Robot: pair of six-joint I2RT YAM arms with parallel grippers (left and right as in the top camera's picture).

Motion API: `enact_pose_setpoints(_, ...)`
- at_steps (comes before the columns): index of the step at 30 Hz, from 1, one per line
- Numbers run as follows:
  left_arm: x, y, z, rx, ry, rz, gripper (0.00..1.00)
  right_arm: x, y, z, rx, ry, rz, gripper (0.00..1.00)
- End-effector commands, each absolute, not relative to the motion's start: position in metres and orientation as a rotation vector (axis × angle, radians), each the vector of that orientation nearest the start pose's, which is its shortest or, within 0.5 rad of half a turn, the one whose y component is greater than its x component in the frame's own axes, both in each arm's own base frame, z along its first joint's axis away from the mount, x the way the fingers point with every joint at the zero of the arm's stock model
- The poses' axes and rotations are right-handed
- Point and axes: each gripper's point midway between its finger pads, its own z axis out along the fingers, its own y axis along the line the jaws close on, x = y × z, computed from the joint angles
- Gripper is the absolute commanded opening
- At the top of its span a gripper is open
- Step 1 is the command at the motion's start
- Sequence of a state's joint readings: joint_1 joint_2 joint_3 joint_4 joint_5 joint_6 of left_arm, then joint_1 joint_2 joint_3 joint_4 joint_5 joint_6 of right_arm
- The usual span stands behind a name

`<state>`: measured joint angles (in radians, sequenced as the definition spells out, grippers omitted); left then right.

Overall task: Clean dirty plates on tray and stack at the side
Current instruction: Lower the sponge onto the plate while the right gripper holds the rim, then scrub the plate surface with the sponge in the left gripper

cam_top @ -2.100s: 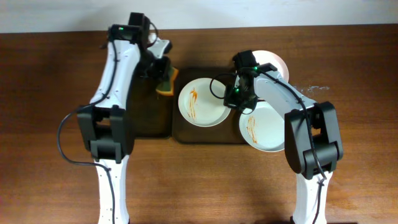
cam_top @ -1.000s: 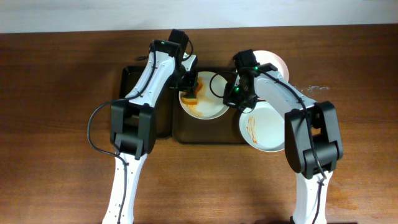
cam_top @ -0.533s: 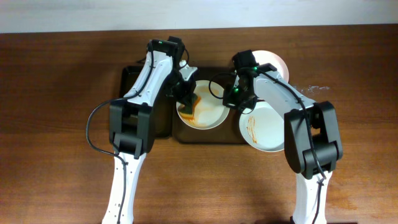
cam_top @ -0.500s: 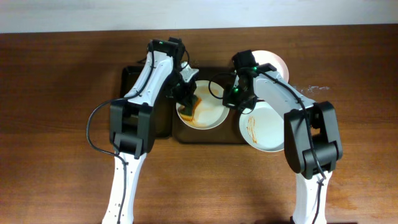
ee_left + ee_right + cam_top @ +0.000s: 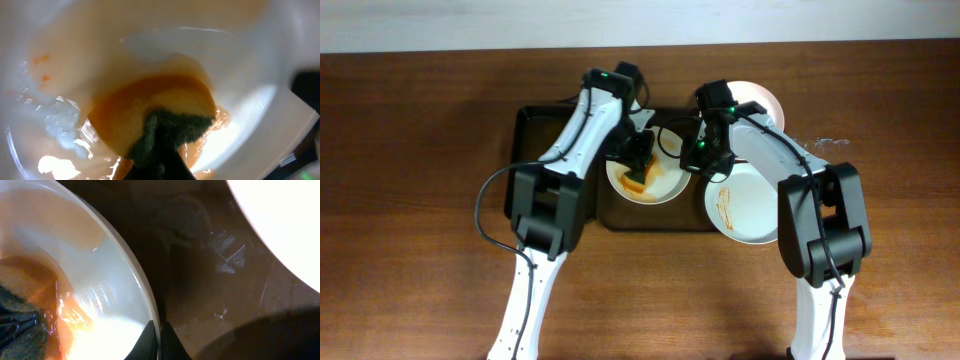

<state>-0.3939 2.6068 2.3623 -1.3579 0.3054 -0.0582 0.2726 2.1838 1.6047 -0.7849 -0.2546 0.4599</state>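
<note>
Three white plates lie on the dark brown tray (image 5: 660,215). The left plate (image 5: 665,182) is smeared with orange sauce. My left gripper (image 5: 638,160) is shut on a yellow-and-green sponge (image 5: 160,117) pressed onto that plate (image 5: 65,60). My right gripper (image 5: 160,337) is shut on the same plate's right rim (image 5: 135,275), seen from overhead as well (image 5: 695,160). A sauce-streaked plate (image 5: 750,205) sits at the front right. A third plate (image 5: 765,100) shows behind the right arm, mostly hidden.
A smaller black tray (image 5: 535,135) adjoins the brown tray on the left. The wooden table (image 5: 410,220) surrounds both trays. Cables hang along both arms.
My left gripper carried the sponge from the black tray onto the left plate and moved it across; the sauce streak is now a smear. The right arm has stayed still.
</note>
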Motion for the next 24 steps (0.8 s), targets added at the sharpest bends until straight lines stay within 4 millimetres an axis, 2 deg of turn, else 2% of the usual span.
enact_pose_setpoints(1,0.432,-0.221,-0.015,0.181,3.221,-0.019,0.0,0.432,0.172,0.009,0.225,2.995,0.495,0.04)
enact_pose_setpoints(4,0.442,-0.213,-0.015,0.072,3.192,0.005,0.0,0.432,0.172,0.009,0.226,2.996,0.494,0.04)
enact_pose_setpoints(8,0.478,-0.206,-0.015,0.007,3.083,-0.069,0.0,0.432,0.172,0.009,0.226,2.995,0.495,0.04)
enact_pose_setpoints(13,0.509,-0.209,-0.01,-0.007,2.967,-0.135,0.0,0.432,0.172,0.009,0.226,2.995,0.494,0.04)
enact_pose_setpoints(15,0.514,-0.21,-0.003,0.072,2.944,-0.137,0.0,0.432,0.172,0.009,0.225,2.995,0.494,0.04)
enact_pose_setpoints(18,0.504,-0.206,0.015,0.161,2.979,-0.11,0.0,0.432,0.172,0.009,0.226,2.995,0.493,0.04)
enact_pose_setpoints(21,0.481,-0.196,0.036,0.26,3.058,-0.064,0.0,0.432,0.172,0.009,0.226,2.995,0.493,0.04)
enact_pose_setpoints(24,0.454,-0.187,0.038,0.306,3.167,-0.032,0.0,0.432,0.172,0.009,0.226,2.995,0.493,0.04)
